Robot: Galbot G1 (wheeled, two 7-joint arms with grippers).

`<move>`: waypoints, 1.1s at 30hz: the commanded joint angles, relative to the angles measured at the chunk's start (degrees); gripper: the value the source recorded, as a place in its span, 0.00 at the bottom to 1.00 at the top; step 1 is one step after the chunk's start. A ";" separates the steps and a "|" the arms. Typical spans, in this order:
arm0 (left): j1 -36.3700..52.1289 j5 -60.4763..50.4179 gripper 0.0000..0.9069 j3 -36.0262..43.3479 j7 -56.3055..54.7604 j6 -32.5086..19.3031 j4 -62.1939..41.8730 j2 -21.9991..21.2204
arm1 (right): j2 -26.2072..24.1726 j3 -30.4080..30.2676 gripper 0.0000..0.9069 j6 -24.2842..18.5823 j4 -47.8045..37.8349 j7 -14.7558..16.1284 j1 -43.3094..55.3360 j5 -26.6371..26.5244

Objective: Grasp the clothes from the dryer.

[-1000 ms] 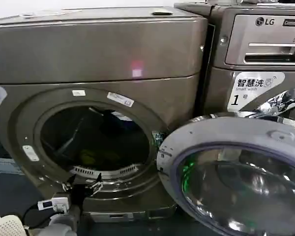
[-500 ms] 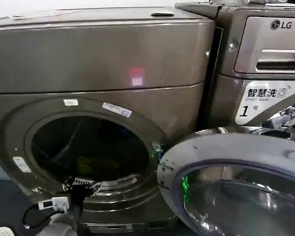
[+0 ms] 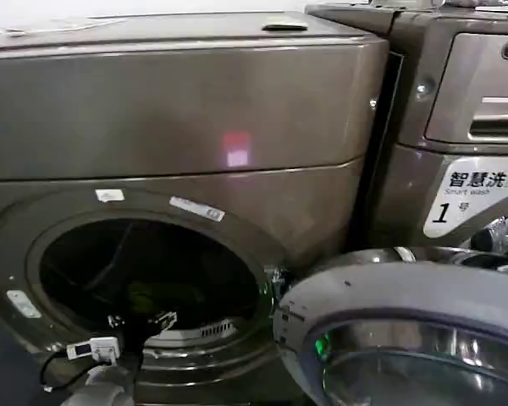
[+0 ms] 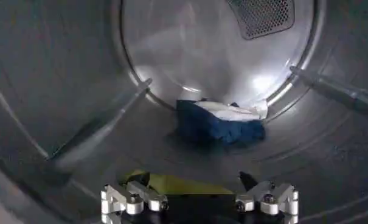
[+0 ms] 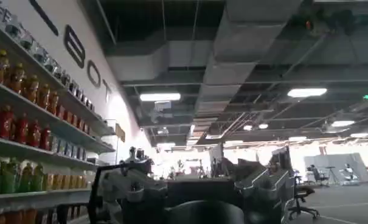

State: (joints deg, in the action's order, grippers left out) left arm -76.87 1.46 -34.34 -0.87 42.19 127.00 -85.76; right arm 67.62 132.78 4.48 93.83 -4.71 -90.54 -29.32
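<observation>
Fingers (image 4: 132, 199) of the left gripper (image 4: 199, 201) stand spread apart at the near lip of the drum, clasping nothing.

Between them lies the yellow-green cloth (image 4: 177, 184), just under the gripper on the drum floor. Farther in, near the back wall, sits the navy cloth (image 4: 217, 123) with its white edge up. From the head view, the left gripper (image 3: 140, 323) reaches into the dryer (image 3: 186, 127) through the porthole, whose door (image 3: 406, 338) hangs open at right. Whether the right gripper (image 5: 202, 195), pointed out at the room beside shelves of bottles (image 5: 25, 91), is open or closed, I cannot tell.
</observation>
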 commanded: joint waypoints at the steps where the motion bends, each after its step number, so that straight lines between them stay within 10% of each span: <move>1: 0.00 -0.20 1.00 -0.03 -0.01 2.81 -0.17 0.01 | 0.07 -0.03 1.00 -0.04 -0.04 -0.11 0.08 0.07; 19: 10.71 -9.58 1.00 -0.45 7.07 2.81 -9.62 1.58 | 0.22 -1.31 1.00 -0.58 0.94 -0.04 0.50 0.46; 26: 15.78 -33.05 1.00 -1.45 34.46 2.81 -14.30 3.41 | 0.10 -1.59 1.00 -0.61 0.88 0.04 0.62 0.43; 33: 17.61 -61.39 1.00 -4.49 67.38 -22.75 -14.54 6.82 | 0.41 -1.72 1.00 -0.90 0.71 0.35 0.54 0.16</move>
State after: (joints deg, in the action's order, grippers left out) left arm -63.52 -27.27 -36.72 28.11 42.19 115.78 -81.64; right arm 68.05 131.08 3.69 94.60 -4.36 -89.96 -29.06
